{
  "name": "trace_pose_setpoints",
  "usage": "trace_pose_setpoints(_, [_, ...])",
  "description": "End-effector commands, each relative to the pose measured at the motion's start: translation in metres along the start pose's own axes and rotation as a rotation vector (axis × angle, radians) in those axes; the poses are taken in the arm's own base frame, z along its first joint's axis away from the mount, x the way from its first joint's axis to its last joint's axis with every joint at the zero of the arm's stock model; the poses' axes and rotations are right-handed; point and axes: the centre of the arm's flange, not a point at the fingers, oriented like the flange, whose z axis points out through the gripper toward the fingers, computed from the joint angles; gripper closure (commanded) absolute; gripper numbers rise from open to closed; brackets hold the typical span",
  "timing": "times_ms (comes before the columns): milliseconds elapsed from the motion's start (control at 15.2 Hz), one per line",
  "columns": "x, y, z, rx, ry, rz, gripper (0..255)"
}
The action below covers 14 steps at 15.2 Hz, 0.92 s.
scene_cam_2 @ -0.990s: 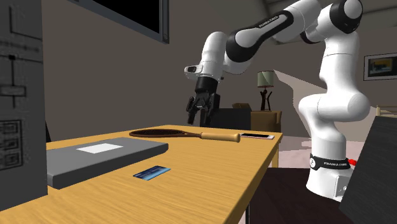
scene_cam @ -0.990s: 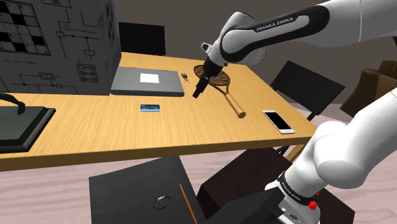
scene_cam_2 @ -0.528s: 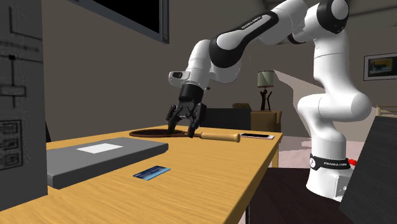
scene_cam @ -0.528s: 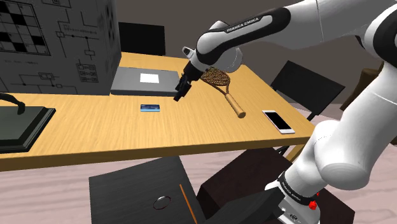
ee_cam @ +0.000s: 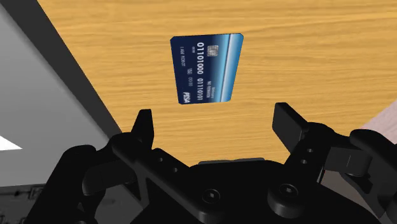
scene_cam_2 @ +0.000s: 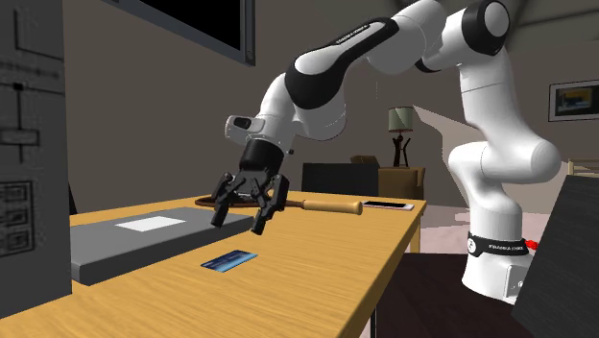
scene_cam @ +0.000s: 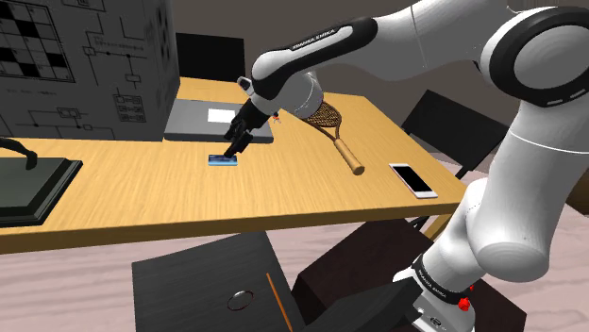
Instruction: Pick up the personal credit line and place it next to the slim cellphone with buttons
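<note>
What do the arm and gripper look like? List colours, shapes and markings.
The arm is glossy white, with rounded links and dark joints. One dark band carries white FRANKA EMIKA lettering. A black collar with red accents rings its base. The gripper is all black, with two blocky fingers.

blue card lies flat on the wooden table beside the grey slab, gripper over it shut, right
No, the gripper is open: the wrist view shows its fingers standing apart. The blue card does lie flat on the wooden table beside the grey slab.
</note>
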Motion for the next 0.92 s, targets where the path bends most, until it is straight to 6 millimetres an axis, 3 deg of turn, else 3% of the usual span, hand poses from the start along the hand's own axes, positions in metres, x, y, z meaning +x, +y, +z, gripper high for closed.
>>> trace_pose_setpoints(0, [0.010,0.003,0.011,0.010,0.020,-0.031,0])
trace_pose_setpoints(462, [0.011,0.002,0.051,0.010,0.020,-0.031,0])
trace_pose_setpoints(858, [0.011,0.002,0.051,0.010,0.020,-0.031,0])
